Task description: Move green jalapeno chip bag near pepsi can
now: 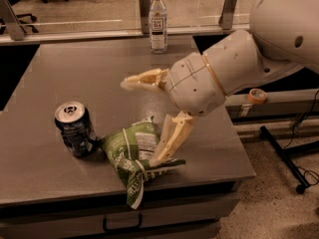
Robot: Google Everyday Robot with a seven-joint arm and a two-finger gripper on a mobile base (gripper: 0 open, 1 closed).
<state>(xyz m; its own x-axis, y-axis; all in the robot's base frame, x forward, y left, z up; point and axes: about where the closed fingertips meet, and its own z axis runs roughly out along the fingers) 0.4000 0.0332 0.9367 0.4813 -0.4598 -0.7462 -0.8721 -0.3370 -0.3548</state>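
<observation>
The green jalapeno chip bag [125, 149] lies crumpled on the grey table [75, 68] near its front edge. Its left end touches or nearly touches the pepsi can [75, 128], a dark blue can with a silver top standing upright to its left. My gripper [141, 121] is open, just above and right of the bag. One cream finger [142, 81] points left above the table. The other finger [169, 138] reaches down over the bag's right side. The bag is not clamped.
A clear bottle with a white cap [158, 21] stands at the table's back edge. A tape roll [257, 95] sits on a lower ledge at the right. A drawer handle [122, 225] is below the table front. Chair legs stand at the top left.
</observation>
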